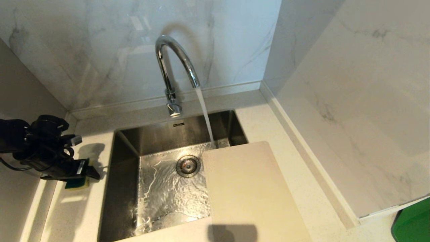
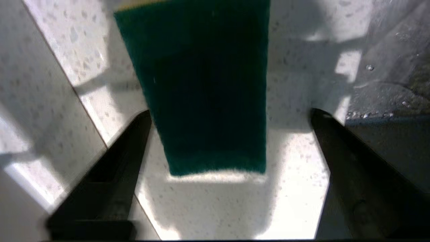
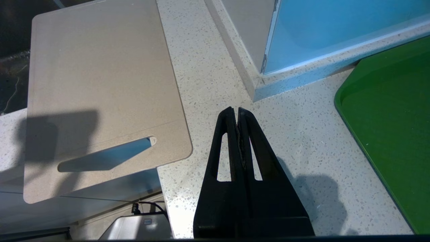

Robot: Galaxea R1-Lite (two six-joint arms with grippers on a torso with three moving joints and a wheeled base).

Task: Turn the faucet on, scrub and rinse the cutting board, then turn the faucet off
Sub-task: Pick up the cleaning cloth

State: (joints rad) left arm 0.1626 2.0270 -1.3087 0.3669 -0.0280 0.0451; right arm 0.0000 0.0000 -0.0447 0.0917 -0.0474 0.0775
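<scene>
Water pours from the chrome faucet (image 1: 174,67) into the steel sink (image 1: 127,151). The cream cutting board (image 1: 248,191) lies flat across the sink's right side and the counter, and its slot handle shows in the right wrist view (image 3: 104,158). My left gripper (image 1: 89,171) hangs low over the counter left of the sink, open. A green-and-yellow sponge (image 2: 205,87) lies on the counter between its fingers (image 2: 124,161), close to one and clear of the other. My right gripper (image 3: 235,110) is shut and empty over the counter, beside the board's handle end.
A green tray (image 3: 389,117) sits on the counter to the right, also at the head view's corner (image 1: 413,222). Marble walls close in behind and on the right. The drain (image 1: 188,165) lies in the wet sink floor, just left of the board.
</scene>
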